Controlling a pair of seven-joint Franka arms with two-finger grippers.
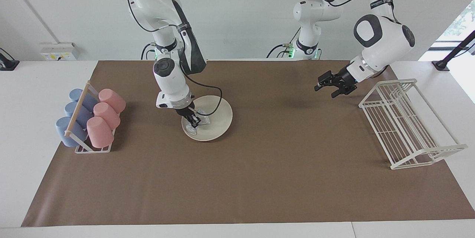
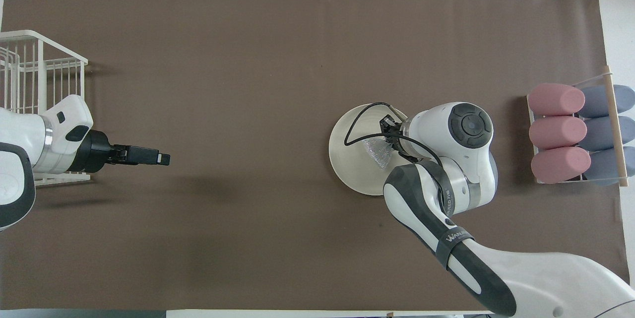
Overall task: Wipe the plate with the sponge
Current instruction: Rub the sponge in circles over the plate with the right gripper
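The cream-white plate [image 1: 217, 117] lies flat on the brown mat, toward the right arm's end of the table; it also shows in the overhead view [image 2: 349, 161]. The silvery mesh sponge [image 1: 200, 122] lies on the plate, pressed under my right gripper [image 1: 193, 120], which is shut on it. In the overhead view the sponge [image 2: 375, 152] shows partly, beside the right wrist; the right gripper's tips are hidden there. My left gripper [image 1: 326, 86] waits in the air over the mat beside the white rack, empty; it also shows in the overhead view [image 2: 161, 159].
A white wire rack [image 1: 402, 123] stands at the left arm's end of the mat [image 2: 34, 80]. A small rack with three pink cups [image 1: 105, 115] and three blue cups [image 1: 74, 113] lies at the right arm's end [image 2: 575, 134].
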